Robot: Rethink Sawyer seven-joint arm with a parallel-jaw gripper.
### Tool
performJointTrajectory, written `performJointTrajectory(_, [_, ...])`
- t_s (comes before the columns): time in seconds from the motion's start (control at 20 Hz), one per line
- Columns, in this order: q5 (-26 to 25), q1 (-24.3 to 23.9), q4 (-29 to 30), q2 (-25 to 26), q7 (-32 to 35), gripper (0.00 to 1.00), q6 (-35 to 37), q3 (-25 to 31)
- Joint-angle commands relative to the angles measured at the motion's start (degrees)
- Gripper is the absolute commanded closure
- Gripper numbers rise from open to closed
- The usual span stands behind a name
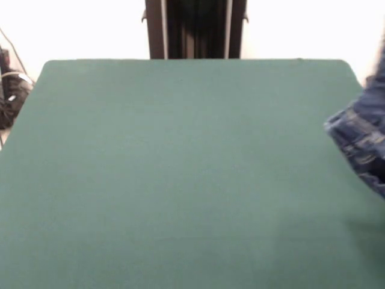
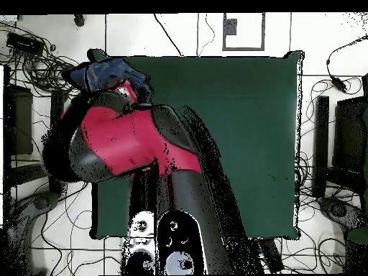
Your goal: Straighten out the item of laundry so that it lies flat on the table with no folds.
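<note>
— What do we see around the big table point(image 1: 180, 180) with the dark green felt cloth?

— In the overhead view we see black cables point(image 2: 36, 72) lying in loops on the pale tiled floor point(image 2: 180, 32) beside it. Dark boxes point(image 2: 345, 136) stand on the other side. A black post point(image 1: 195, 29) rises behind the far edge in the front view.

— Where are the small blue denim jeans point(image 1: 361, 135)?

— They are bunched up at the right edge in the front view, and they look lifted off the cloth. From above we see the same blue bundle point(image 2: 108, 72) over the table's top left corner.

— What gets in the way?

— The fat red and black robot arm point(image 2: 122, 136) covers that side of the table from above. It reaches up to the jeans and hides what is under it.

— Is the gripper pinching the jeans?

— Yes, it is pinching them.

— How much open room do we have?

— Lots. The rest of the green cloth is smooth, and we see its straight edges and rounded far corners.
</note>
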Motion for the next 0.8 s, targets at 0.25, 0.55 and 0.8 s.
performJointTrajectory(0.25, [-1.8,-13.8,17.3,-2.7,-5.0,1.0,-8.4,15.6])
performJointTrajectory(0.55, [-6.1,-20.5,20.0,-1.2,-7.4,1.0,-9.0,20.3])
performJointTrajectory(0.8, [-10.7,-25.9,21.8,0.7,-9.5,1.0,-9.2,24.4])
